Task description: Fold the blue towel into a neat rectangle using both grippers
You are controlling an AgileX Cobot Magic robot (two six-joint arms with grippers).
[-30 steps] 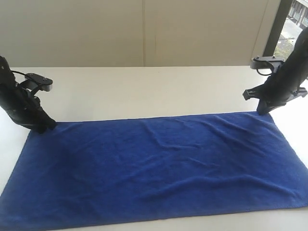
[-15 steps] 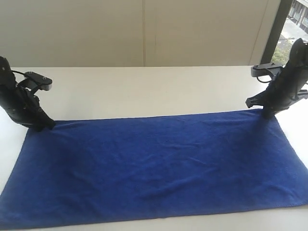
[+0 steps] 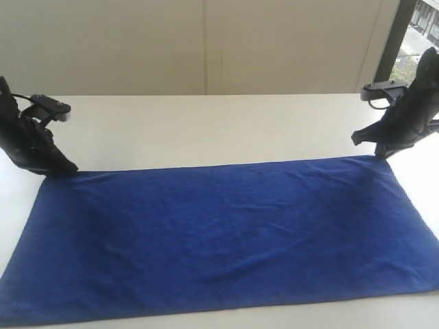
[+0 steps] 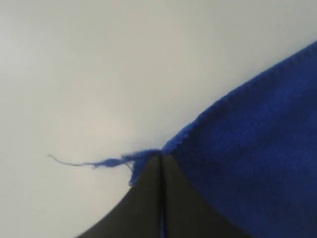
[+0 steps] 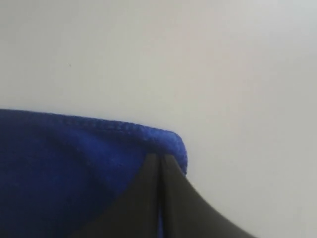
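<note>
The blue towel (image 3: 219, 236) lies spread flat and taut across the white table, long side running left to right. My left gripper (image 3: 67, 168) is shut on the towel's far left corner (image 4: 171, 146), where a loose blue thread (image 4: 94, 162) trails out. At the opposite end, my right gripper (image 3: 381, 155) is shut on the far right corner (image 5: 171, 139). In both wrist views the black jaws are pressed together with blue cloth pinched between them. The near edge of the towel runs along the table's front.
The white table (image 3: 206, 127) stretches bare behind the towel to a pale wall. A dark window frame (image 3: 391, 41) stands at the back right. The towel's near corners reach the picture's lower edges.
Both grippers have pulled the far corners slightly back, the right one also outward. The wrinkles seen a second ago in the middle of the towel have smoothed out.
</note>
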